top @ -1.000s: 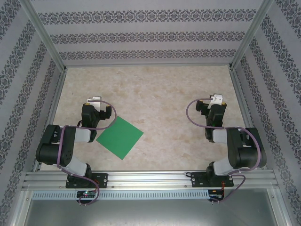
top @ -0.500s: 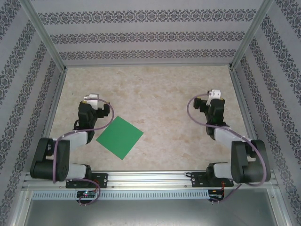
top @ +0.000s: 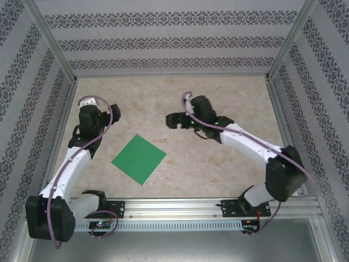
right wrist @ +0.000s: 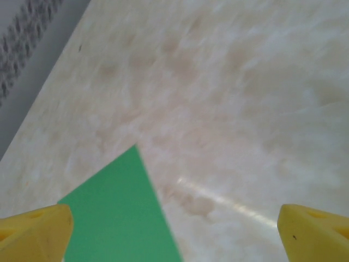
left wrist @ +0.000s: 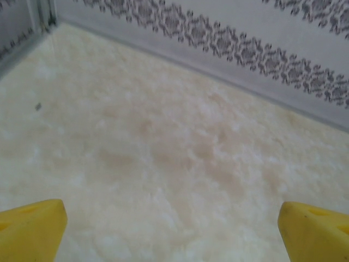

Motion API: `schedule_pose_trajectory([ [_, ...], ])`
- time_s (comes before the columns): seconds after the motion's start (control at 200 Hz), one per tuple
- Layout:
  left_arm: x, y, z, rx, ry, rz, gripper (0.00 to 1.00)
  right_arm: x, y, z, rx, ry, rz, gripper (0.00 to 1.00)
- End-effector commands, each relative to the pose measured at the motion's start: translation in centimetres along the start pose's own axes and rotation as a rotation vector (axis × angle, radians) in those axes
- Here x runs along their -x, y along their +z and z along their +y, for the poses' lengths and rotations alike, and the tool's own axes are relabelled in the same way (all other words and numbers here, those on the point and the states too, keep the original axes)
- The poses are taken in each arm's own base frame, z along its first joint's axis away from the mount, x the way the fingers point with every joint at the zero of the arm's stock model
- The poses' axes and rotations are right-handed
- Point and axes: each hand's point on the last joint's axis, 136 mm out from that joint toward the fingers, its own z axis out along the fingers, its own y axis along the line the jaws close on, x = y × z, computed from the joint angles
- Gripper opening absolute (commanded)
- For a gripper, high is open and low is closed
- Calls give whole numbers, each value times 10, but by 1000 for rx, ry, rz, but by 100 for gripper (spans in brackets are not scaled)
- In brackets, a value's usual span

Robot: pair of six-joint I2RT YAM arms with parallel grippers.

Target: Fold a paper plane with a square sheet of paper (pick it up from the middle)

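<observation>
1. Top external: the square sheet of paper lies flat on the tabletop, left of centre and toward the near edge, turned so its corners point like a diamond. The left arm extends along the left side. The left fingers sit beyond the sheet's left corner, apart from it, and I cannot tell their spread from here. The right arm extends across toward the middle. The right fingers point left, beyond the sheet's far corner and apart from it.
2. Left wrist: the two yellow fingertips sit in the lower corners, spread wide, with bare tabletop between them. A patterned wall runs along the back.
3. Right wrist: the yellow fingertips are likewise spread wide and grip nothing. One sharp corner of the green sheet lies flat on the tabletop between them, close to the left-hand tip in the picture, its point aimed away from the camera.
</observation>
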Motion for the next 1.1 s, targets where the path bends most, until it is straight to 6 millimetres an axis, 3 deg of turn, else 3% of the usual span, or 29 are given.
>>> schedule_pose_trajectory([
  [0.0, -27, -11, 7, -12, -98, 78, 100, -31, 24, 39, 39, 29, 146, 95],
  [0.19, -27, -23, 15, 23, -64, 70, 100, -79, 71, 101, 146, -18, 304, 92],
  [0.33, -29, -29, 25, 68, -74, 60, 100, -113, 89, 125, 183, -46, 405, 91],
  [0.415, -30, -32, 27, 68, -77, 48, 100, -129, 99, 125, 170, -44, 446, 90],
  [0.58, -34, -34, 25, 47, -82, 48, 100, -142, 122, 108, 129, -41, 484, 90],
  [0.709, -38, -32, 5, -70, -48, 76, 100, -138, 138, 99, 115, -13, 474, 89],
  [0.799, -42, -31, -7, -133, -39, 99, 100, -141, 146, 80, 58, 19, 478, 88],
  [0.944, -48, -29, -20, -206, -37, 142, 100, -145, 141, 40, -43, 100, 456, 87],
  [1.094, -57, -22, -37, -282, -49, 212, 100, -148, 119, -9, -170, 197, 410, 85],
])
